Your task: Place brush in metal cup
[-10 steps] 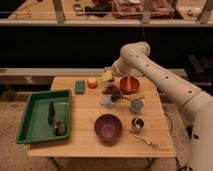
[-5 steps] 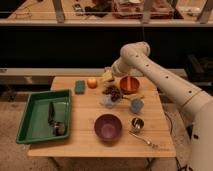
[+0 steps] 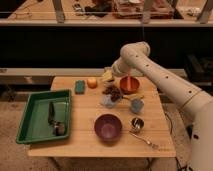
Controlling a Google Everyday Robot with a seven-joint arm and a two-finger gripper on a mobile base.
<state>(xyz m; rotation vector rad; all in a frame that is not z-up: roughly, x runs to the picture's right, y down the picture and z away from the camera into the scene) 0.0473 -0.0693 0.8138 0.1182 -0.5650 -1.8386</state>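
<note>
The brush [image 3: 53,119] lies in the green tray [image 3: 32,122] at the left of the table, dark handle pointing away and greyish head at the near end. The metal cup [image 3: 137,123] stands near the table's front right, just right of the purple bowl [image 3: 108,126]. My gripper [image 3: 109,74] hangs over the back middle of the table. It is far from both the brush and the metal cup.
A blue-grey cup [image 3: 136,105], an orange bowl [image 3: 129,85], a dark clustered object [image 3: 114,92], a pale object [image 3: 107,101], an orange fruit [image 3: 92,82] and a green sponge [image 3: 79,87] sit mid-table. A silver fork [image 3: 145,140] lies front right. My white arm [image 3: 165,80] spans the right side.
</note>
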